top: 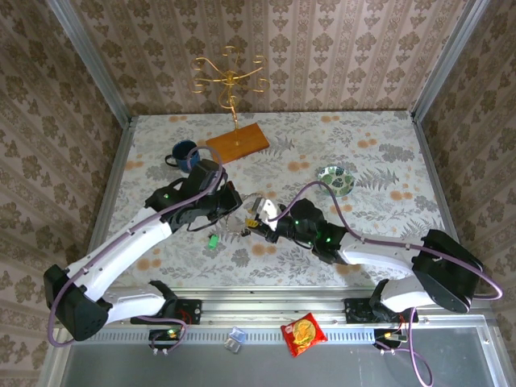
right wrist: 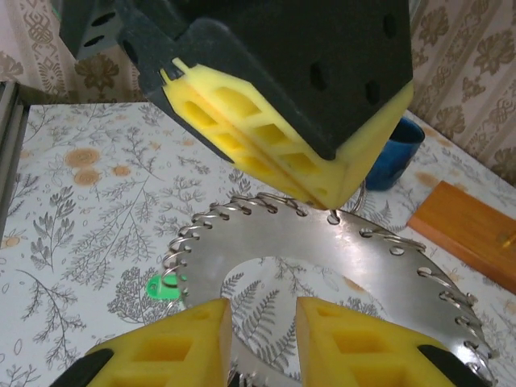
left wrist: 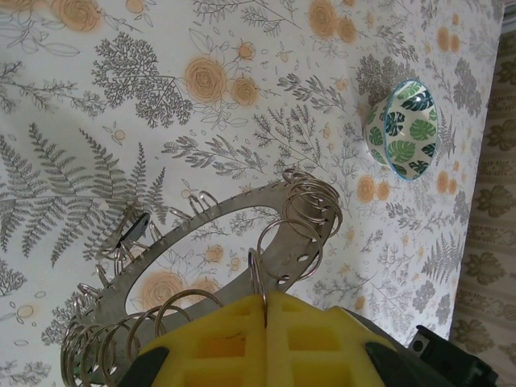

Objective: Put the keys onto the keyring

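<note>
I pinch keyring (left wrist: 252, 266) in left fingers (left wrist: 226, 347) | right fingers (right wrist: 177, 347) half-apart, grip unclear | next, I judge: take keyring over in right fingers

From the lower corners of the overhead view, the white-and-black left arm (top: 121, 250) and right arm (top: 379, 254) reach inward and meet mid-frame, the yellow-padded left gripper (left wrist: 266, 305) pinched tight, the matching right gripper (right wrist: 262, 326) with its pads parted.

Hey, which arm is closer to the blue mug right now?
Left. The left arm runs right past the blue mug, with the left gripper pinching a wire loop just beyond. The right gripper meets it from the side away from the mug.
</note>
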You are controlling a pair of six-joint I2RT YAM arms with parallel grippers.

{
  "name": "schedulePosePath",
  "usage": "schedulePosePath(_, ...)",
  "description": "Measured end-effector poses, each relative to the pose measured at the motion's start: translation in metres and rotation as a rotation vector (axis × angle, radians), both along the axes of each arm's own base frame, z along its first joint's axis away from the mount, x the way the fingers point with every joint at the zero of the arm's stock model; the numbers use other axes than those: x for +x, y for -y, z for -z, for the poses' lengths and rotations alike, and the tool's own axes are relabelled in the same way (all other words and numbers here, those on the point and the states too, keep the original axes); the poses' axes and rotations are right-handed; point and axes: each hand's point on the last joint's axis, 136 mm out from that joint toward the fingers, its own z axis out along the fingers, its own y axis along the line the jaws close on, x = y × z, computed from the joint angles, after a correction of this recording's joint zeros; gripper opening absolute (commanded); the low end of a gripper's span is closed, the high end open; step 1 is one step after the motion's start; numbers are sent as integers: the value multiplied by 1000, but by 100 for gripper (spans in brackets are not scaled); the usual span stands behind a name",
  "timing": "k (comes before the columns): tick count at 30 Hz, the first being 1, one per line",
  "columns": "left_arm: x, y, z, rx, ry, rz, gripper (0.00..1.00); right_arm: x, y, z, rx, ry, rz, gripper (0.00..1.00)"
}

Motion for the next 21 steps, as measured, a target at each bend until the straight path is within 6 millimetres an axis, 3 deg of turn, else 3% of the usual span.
schedulePosePath(8, -9, -1, 14, -22, -144, -79, 0, 10, -11, 22, -28, 23, -1, 29)
schedulePosePath(21, -19, 2, 24, -71, -296, -160, 0, 21, -16, 20, 0, 53, 33, 29)
